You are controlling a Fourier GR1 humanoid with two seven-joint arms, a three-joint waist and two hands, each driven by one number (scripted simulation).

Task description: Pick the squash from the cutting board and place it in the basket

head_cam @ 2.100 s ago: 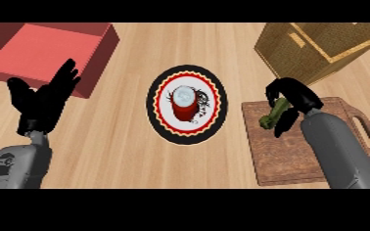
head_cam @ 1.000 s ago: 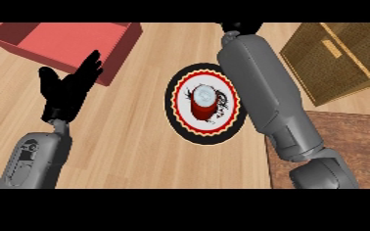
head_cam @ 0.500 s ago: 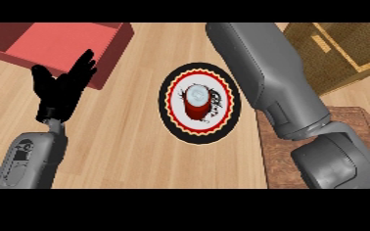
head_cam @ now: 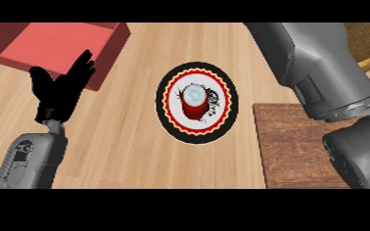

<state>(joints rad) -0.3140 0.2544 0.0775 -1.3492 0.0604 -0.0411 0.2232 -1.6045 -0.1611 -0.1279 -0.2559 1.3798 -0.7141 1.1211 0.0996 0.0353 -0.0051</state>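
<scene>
My right forearm [head_cam: 311,63] fills the right side and runs up past the view's top edge, so its hand and the squash do not show. The brown wooden cutting board [head_cam: 289,147] lies at the lower right, partly under that arm, and its visible part is bare. Only a sliver of the woven basket [head_cam: 360,34] shows at the top right corner, behind the arm. My left hand [head_cam: 61,90] rests open at the left, fingers up, holding nothing.
A round plate [head_cam: 170,112] with a black and red rim sits mid-counter, with a red cup [head_cam: 194,103] on it. A red box [head_cam: 57,44] stands at the top left, just beyond my left hand.
My right hand, shut on the squash over the board 2.1 s ago, rose and passed beyond the top edge; the forearm now hides most of the basket. The left hand barely moved.
</scene>
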